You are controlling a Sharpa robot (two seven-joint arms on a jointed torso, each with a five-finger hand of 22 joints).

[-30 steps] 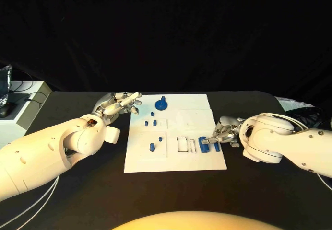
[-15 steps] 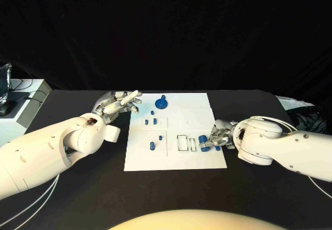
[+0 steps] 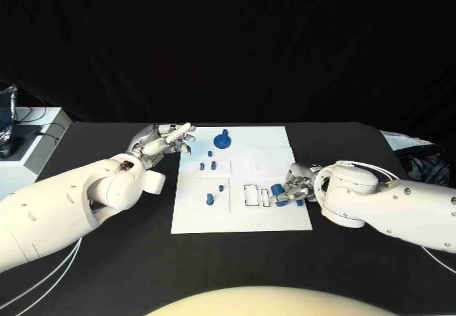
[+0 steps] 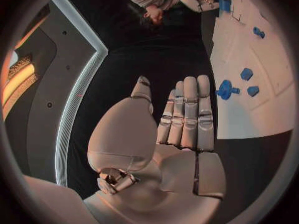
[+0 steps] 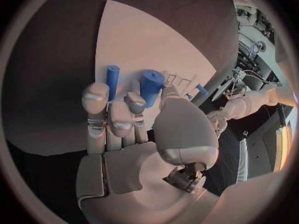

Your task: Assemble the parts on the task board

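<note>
Head view, right hand [image 3: 296, 185] gripping blue cylinder [image 3: 279, 191]

Bright light on the table, black backdrop (wrist views bend edges).

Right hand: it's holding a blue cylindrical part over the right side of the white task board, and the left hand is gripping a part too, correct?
Not quite. The right hand does hold a blue cylindrical part over the right side of the white task board, but the left hand grips nothing: the left wrist view shows its fingers straight and empty beside the board.
</note>
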